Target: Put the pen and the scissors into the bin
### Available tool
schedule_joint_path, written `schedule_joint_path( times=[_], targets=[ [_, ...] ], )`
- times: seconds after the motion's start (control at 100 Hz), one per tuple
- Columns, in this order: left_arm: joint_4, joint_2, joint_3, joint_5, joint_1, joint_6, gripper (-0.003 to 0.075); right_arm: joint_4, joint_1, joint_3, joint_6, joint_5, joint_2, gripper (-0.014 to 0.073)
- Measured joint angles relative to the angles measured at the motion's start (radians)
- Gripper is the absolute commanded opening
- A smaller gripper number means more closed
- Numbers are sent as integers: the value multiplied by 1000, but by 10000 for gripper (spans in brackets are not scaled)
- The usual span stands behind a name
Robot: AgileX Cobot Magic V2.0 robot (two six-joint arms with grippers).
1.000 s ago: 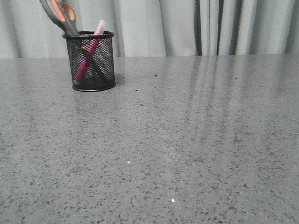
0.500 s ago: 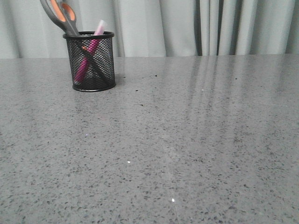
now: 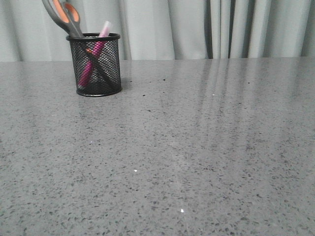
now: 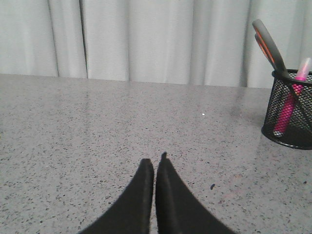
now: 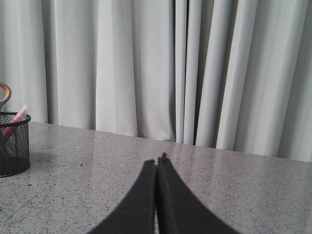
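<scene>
The black mesh bin [image 3: 95, 65] stands upright at the far left of the grey table. The scissors [image 3: 63, 16] stand in it, grey and orange handles sticking out above the rim. The pink pen [image 3: 93, 56] leans inside it, whitish cap above the rim. The bin [image 4: 290, 109], scissors [image 4: 267, 45] and pen [image 4: 291, 103] also show in the left wrist view, and the bin [image 5: 13, 145] in the right wrist view. My left gripper [image 4: 155, 161] is shut and empty over bare table. My right gripper [image 5: 158, 161] is shut and empty. Neither gripper shows in the front view.
The grey speckled table [image 3: 187, 147] runs back to a pale curtain [image 3: 197, 27] behind its far edge.
</scene>
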Motion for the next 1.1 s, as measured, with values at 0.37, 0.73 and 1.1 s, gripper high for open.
schedule_joint_path(
  times=[0.37,0.73,1.1],
  targets=[
    [-5,0,0,0,0,0,-19,-10,-35,8,-3,25,0,-69],
    [-5,0,0,0,0,0,-19,-71,-237,125,28,141,-155,-69],
    [-5,0,0,-2,0,0,-19,-87,-238,130,59,325,-209,-69]
  ],
)
